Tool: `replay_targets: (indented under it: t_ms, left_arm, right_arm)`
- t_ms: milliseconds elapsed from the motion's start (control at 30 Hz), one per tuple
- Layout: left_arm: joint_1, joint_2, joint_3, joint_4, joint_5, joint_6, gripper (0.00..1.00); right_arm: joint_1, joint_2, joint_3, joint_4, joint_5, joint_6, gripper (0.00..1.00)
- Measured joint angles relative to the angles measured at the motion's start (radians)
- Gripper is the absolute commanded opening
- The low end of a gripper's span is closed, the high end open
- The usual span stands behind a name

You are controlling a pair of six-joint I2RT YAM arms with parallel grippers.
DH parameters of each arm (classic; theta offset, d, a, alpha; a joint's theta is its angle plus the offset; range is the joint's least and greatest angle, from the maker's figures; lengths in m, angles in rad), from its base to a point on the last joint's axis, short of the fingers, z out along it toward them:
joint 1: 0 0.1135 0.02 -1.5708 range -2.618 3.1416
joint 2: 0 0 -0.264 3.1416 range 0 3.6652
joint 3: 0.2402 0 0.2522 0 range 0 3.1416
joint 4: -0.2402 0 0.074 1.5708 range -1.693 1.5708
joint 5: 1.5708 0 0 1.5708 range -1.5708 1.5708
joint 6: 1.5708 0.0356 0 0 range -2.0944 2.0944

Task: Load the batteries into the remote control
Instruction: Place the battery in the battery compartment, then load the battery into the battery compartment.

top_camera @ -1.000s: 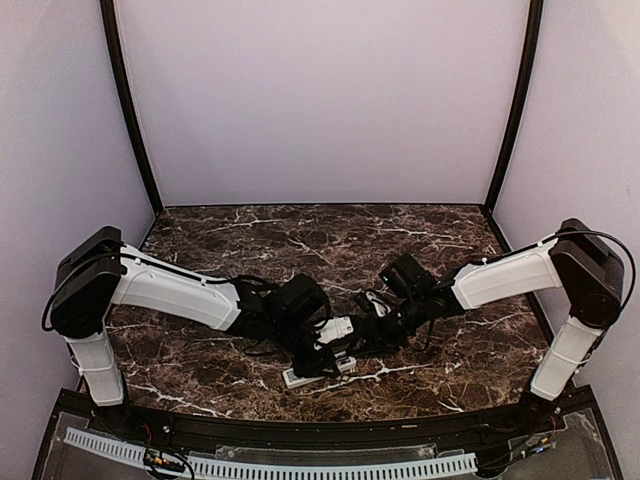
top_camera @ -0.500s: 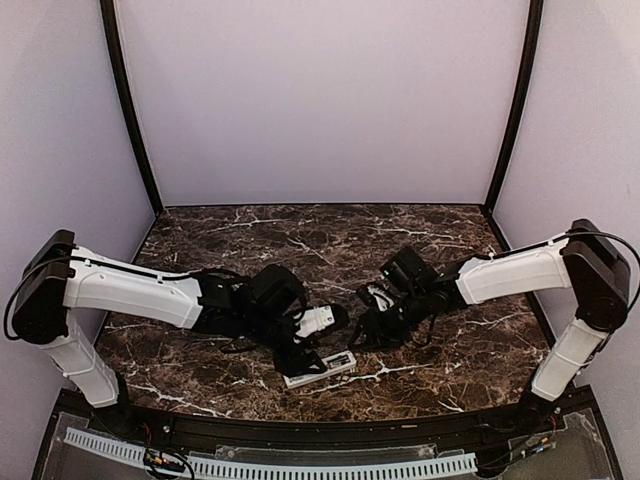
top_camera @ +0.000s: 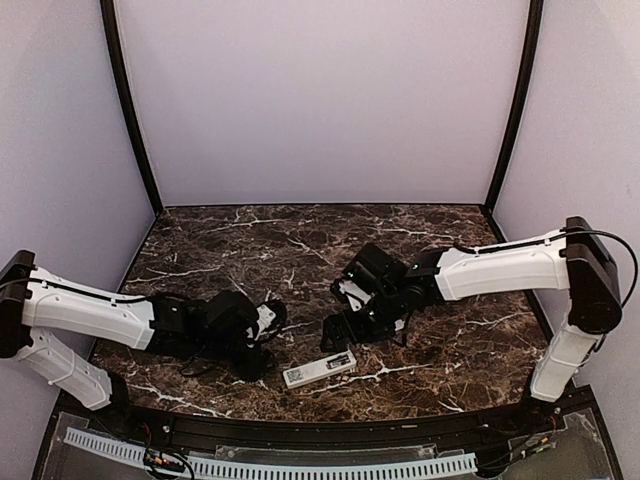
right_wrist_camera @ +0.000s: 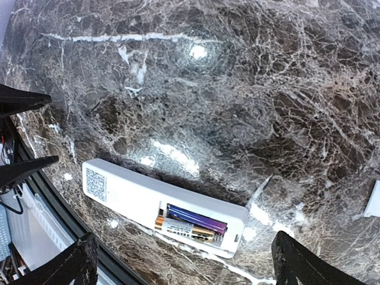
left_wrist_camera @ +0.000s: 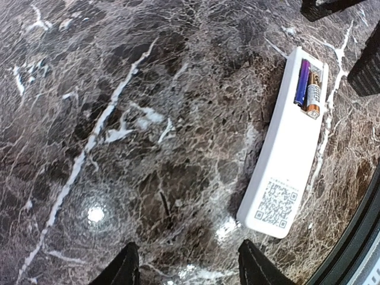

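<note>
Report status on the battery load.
Left gripper open, empty. Right gripper open, empty. Remote control flat on table, label up, two batteries in its open bay. Nothing covering the bay.

bright, even overhead light — the pale lilac walls [top_camera: 320, 100] look soft and almost shadowless. the glossy dark marble tabletop [top_camera: 300, 235] shows small white glare spots in both wrist views. the slim white plastic remote control [left_wrist_camera: 279, 172] is sharp, with a thin shadow beside it — the table's near edge bows.
</note>
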State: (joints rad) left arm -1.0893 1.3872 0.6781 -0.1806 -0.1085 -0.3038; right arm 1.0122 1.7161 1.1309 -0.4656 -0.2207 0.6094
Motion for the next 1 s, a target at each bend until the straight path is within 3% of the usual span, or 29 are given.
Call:
replay_targets:
  t_ms: [200,1000]
  left_arm:
    - [0.000,-0.071,-0.068,0.025,-0.035,-0.068,0.56]
    - [0.000,-0.023,-0.105,0.128,-0.018,-0.074,0.54]
  right_arm:
    - [0.025,0.028,0.012,-0.056,0.046,-0.001,0.96]
    - [0.055,0.133,0.063,-0.097,0.056,0.000,0.80]
